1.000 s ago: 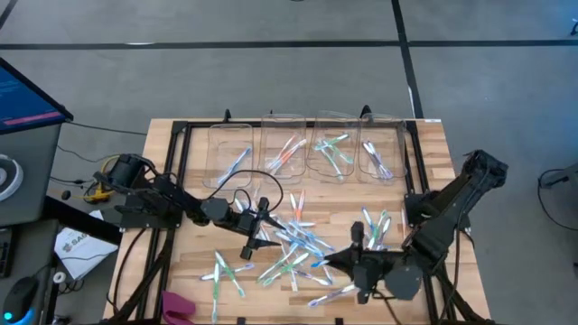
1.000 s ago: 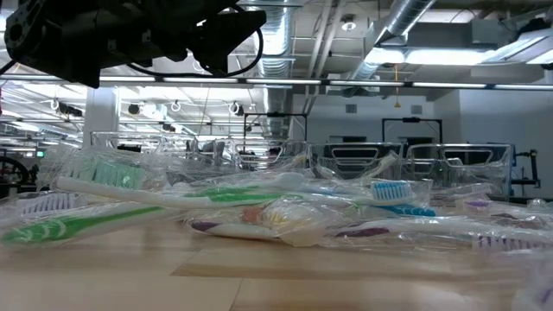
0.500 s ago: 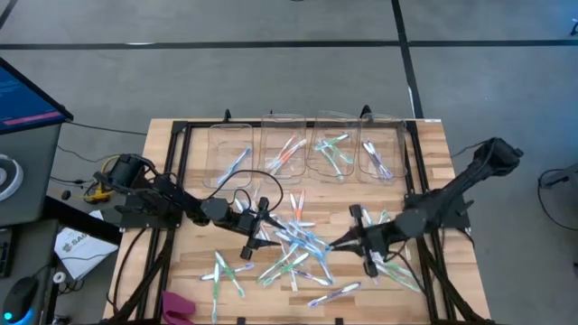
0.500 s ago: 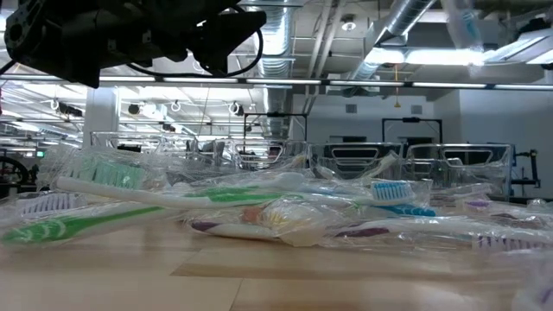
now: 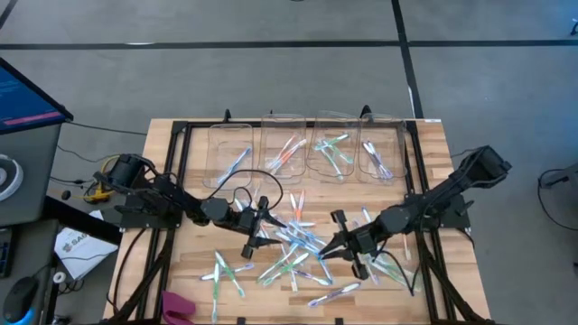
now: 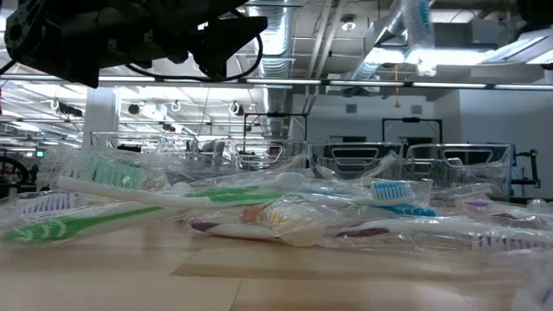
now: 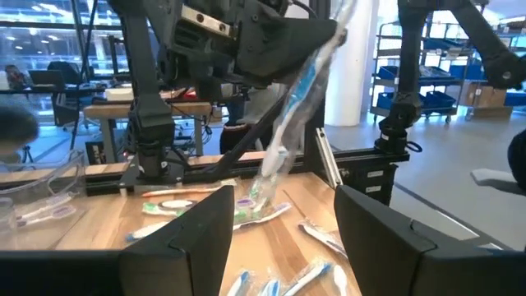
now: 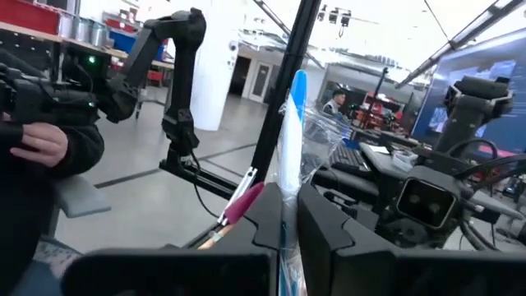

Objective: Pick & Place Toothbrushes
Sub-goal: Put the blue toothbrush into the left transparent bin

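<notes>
Dozens of toothbrushes (image 5: 293, 248) lie scattered over the middle of the table (image 5: 433, 144) in the high view, with a few more already in the clear bins (image 5: 307, 149) along the far edge; the right gripper (image 5: 336, 242) reaches in over the heap while the left gripper (image 5: 262, 221) hovers just beside it. From table height, the wrapped brushes overlap in a low tangle, and one blue toothbrush (image 6: 417, 24) hangs high above them. Seen from the left wrist, that left gripper's fingers (image 7: 185, 238) stand apart and empty, and the lifted brush dangles in its clear, crinkled wrapper. Looking past the right wrist, the right gripper is clamped together on the blue brush at its handle. These things look light and stiff, but the loose film is likely slippery, so a firm pinch across the handle's middle seems safest, well clear of neighbouring wrappers.
</notes>
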### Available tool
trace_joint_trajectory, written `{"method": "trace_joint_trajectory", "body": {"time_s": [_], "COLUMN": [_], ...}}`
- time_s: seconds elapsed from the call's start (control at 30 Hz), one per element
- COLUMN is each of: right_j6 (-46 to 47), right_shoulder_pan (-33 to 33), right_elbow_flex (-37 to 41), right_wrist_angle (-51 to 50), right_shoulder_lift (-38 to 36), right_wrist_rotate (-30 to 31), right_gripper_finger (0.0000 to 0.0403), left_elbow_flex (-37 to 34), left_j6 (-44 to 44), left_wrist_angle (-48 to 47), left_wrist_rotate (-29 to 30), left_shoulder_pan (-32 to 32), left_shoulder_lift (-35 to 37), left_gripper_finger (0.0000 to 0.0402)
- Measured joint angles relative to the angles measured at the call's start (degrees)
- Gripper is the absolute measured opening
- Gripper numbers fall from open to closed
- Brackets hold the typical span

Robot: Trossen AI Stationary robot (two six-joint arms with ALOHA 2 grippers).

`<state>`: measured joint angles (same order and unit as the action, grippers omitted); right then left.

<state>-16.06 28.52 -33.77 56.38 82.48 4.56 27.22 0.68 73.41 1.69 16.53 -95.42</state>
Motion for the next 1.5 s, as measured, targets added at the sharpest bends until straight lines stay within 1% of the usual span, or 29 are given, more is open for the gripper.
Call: {"method": "trace_joint_trajectory", "body": {"time_s": [0.17,0.23,0.33,0.47,0.6,0.7,0.83,1.0,1.1,1.23,1.37,1.5], "right_j6": [0.05,0.01,-0.03,-0.45,-0.44,-0.45,-0.94,-1.55,-1.47,-0.13,0.05,0.05], "right_shoulder_pan": [-1.12,-0.96,-0.79,-0.06,-0.11,-0.13,-0.11,-2.08,-3.45,-4.74,-5.35,-5.58], "right_elbow_flex": [-2.76,-3.46,-3.90,-3.90,-3.90,-3.90,-3.90,-4.00,-4.82,-6.35,-7.47,-7.53], "right_wrist_angle": [-0.16,-0.21,-0.14,-0.26,-0.56,-0.66,-0.55,0.36,0.19,-2.29,-4.83,-5.00], "right_shoulder_lift": [3.04,3.24,3.00,2.55,2.57,2.57,2.57,2.57,2.62,3.08,3.08,3.08], "right_wrist_rotate": [-0.45,-1.52,-3.45,-3.42,-3.44,-3.42,-3.29,-3.29,-3.26,-3.29,-3.26,-3.26], "right_gripper_finger": [0.0014,0.0015,0.0013,0.0012,0.0012,0.0012,0.0012,0.0012,0.0013,0.0013,0.0013,0.0013], "left_elbow_flex": [0.79,1.93,4.01,7.59,11.29,12.04,12.54,15.49,17.15,18.99,19.79,19.82], "left_j6": [-2.04,-2.37,-2.33,-2.53,-2.64,-2.54,-2.54,-2.50,-2.50,-2.37,0.42,0.49], "left_wrist_angle": [0.19,0.54,0.45,0.52,0.70,0.88,0.94,0.58,-1.44,-1.56,-1.64,-1.79], "left_wrist_rotate": [-0.02,0.02,-1.54,-3.02,-3.21,-4.67,-4.72,-4.72,-4.72,-4.68,-4.74,-5.37], "left_shoulder_pan": [0.09,0.37,0.80,0.79,0.74,0.61,-0.02,-0.90,-1.79,-2.31,-2.05,-1.94], "left_shoulder_lift": [-0.13,-1.12,-3.99,-8.61,-11.46,-11.69,-11.02,-12.09,-12.35,-12.35,-12.35,-12.35], "left_gripper_finger": [0.0204,0.0204,0.0204,0.0204,0.0204,0.0204,0.0204,0.0204,0.0204,0.0204,0.0204,0.0204]}}
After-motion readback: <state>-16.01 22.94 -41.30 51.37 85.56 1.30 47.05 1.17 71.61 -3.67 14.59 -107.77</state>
